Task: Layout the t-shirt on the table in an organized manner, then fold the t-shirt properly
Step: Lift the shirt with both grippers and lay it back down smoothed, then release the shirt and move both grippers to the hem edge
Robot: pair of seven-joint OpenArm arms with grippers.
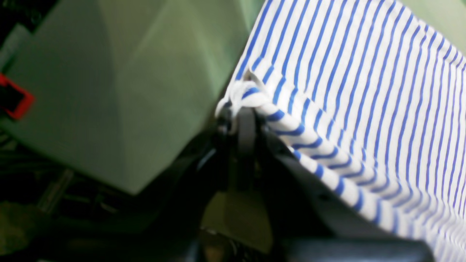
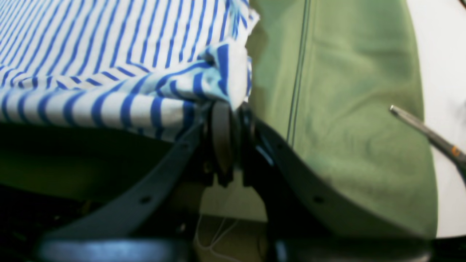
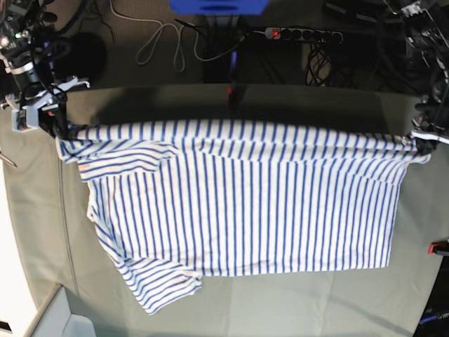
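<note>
The white t-shirt with thin blue stripes (image 3: 238, 203) hangs stretched between both arms, its lower part spread over the table (image 3: 280, 309). My left gripper (image 3: 419, 146) at the base view's right edge is shut on one corner of the t-shirt (image 1: 327, 91); up close, the black fingers (image 1: 245, 127) pinch the rolled hem. At the far left of the base view my right gripper (image 3: 62, 135) is shut on the opposite corner. The right wrist view shows its fingers (image 2: 222, 134) clamping bunched fabric of the t-shirt (image 2: 109, 54). One sleeve (image 3: 165, 291) lies crumpled at the front left.
Red clamps (image 3: 438, 247) (image 3: 230, 92) hold the table cloth at the right and far edges. A thin metal rod (image 2: 429, 134) juts in beside the table (image 2: 346, 109). Cables and a power strip (image 3: 302, 34) lie on the floor behind.
</note>
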